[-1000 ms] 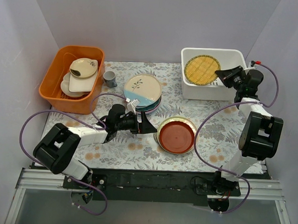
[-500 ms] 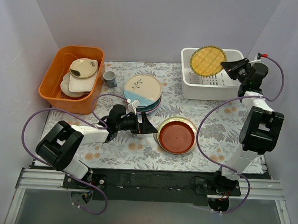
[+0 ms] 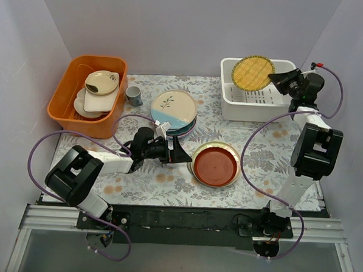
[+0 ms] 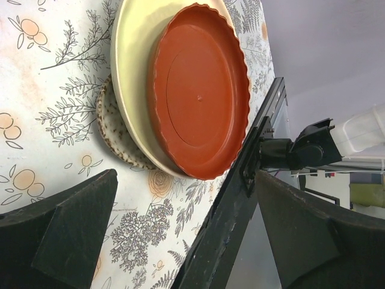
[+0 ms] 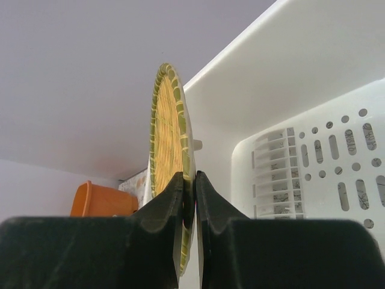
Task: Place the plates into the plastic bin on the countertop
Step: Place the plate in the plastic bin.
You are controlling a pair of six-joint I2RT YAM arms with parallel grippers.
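Right claw (image 5: 189,180): fingers pressed onto the rim of the yellow woven plate (image 5: 168,150), one finger on each face. Firm pinch, no gap visible in the wrist view.
- The plate is held roughly level, somewhat tilted. Most of its disc reaches out ahead of the fingers, with the woven face turned up.
- White plastic bin (image 3: 258,119): below and to the left of this claw. The plate hangs over the bin's far left part. Whether it touches the wall there, I cannot tell.
- The bin's slotted, perforated floor shows to the right of the fingers, with no plate lying on it.

Left claw (image 4: 186,173): fingers spread wide with nothing between them. It is low over the surface (image 3: 254,152) and points along it.
- Red-brown scalloped plate (image 4: 201,90): directly ahead of this claw, apart from both fingertips. It is nested in a larger cream plate (image 4: 129,72).
- Speckled plate (image 4: 114,129): its edge shows from under the cream plate on the side nearer the claw. All three lie flat on the surface.
- Cream-and-blue plate with a leaf sprig (image 3: 173,107): tops a second stack just beyond this claw's wrist, on the far side. Teal and darker rims show beneath it; the count is unclear.

Other items:
- Grey cup (image 3: 133,96): upright, beyond the left arm and just left of the sprig stack.
- Orange tub (image 3: 67,105): well to the left of the left claw, holding beige dishes (image 3: 100,90).
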